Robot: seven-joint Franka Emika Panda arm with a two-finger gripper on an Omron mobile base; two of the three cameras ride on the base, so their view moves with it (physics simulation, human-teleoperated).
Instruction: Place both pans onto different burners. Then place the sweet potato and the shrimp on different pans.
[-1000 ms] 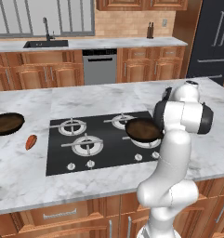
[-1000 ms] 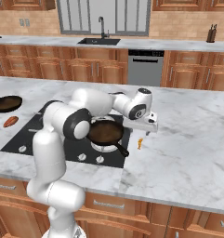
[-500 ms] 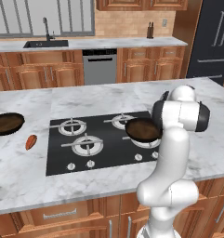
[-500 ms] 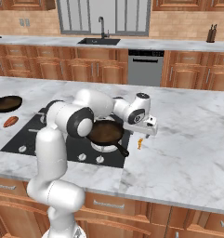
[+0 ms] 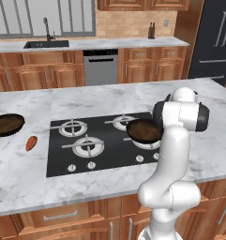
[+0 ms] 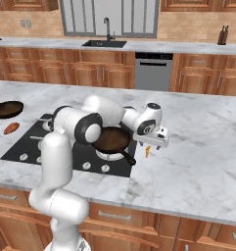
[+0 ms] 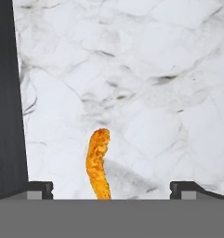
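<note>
On the white marble table, just off the right edge of the black glass cooktop, my claw hangs over the shrimp with its two dark tips spread wide, one to either side and neither touching it. Seen along my hand, the shrimp is a slim, curved, bright orange-yellow piece with a rough, crumbly skin, lying flat on the grey-veined stone and casting a soft shadow to one side; the dark edge of the cooktop runs down one side of that view. In the right base view it is a tiny orange fleck just beneath my claw.

One pan sits on the burner nearest my claw: round, shallow, dark brown and glossy inside, its long black handle pointing toward the front edge of the table and the shrimp. The other burners have grey metal grates with silvery rings, and small white knobs line the front of the glass.

The second pan, alike in shape and colour, rests on the marble well to the left of the cooktop. Near it lies the sweet potato, a dull reddish-orange oval with tapered ends, between that pan and the cooktop's left edge
</note>
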